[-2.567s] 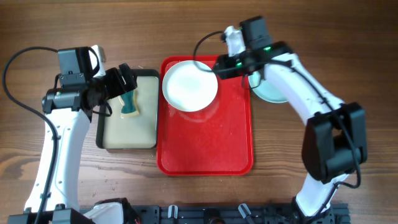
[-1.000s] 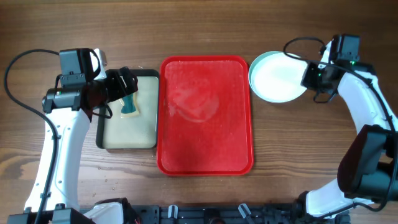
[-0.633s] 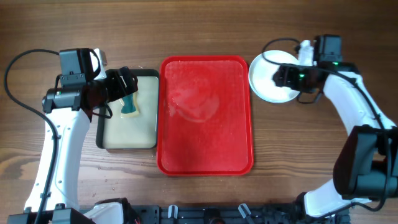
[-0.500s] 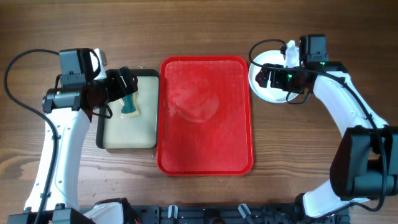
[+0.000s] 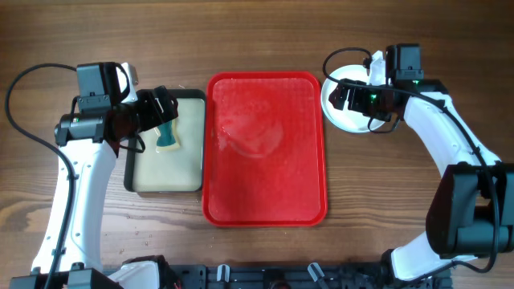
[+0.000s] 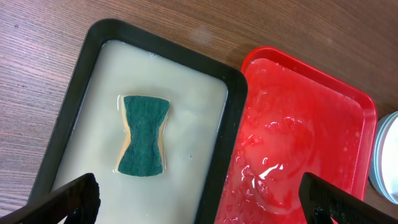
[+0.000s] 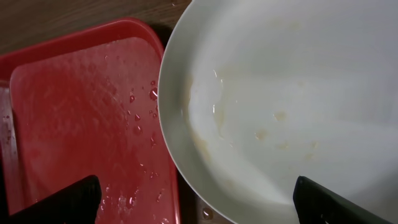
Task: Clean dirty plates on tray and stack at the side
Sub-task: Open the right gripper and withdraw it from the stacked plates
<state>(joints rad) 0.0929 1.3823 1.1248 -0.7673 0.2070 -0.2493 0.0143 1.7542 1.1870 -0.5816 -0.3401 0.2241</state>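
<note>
Stacking looks nearly done: the large red rectangular plastic tray [image 5: 265, 181] lies wet and holds no plates, while the round white shallow plate [image 7: 280, 93], faintly yellow-smeared, sits just beside its right rim. The right gripper [image 5: 348, 96] above the plate and the left gripper [image 5: 161, 108] are both spread, holding nothing.

No text, labels, brands, numbers or signs can be read anywhere.

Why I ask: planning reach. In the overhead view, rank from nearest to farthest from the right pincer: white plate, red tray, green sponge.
1. Round white plate, directly under the right pincer, table's right side.
2. Large red plastic tray, centre.
3. Green hourglass-shaped sponge, in the black-rimmed tray at far left.
</note>
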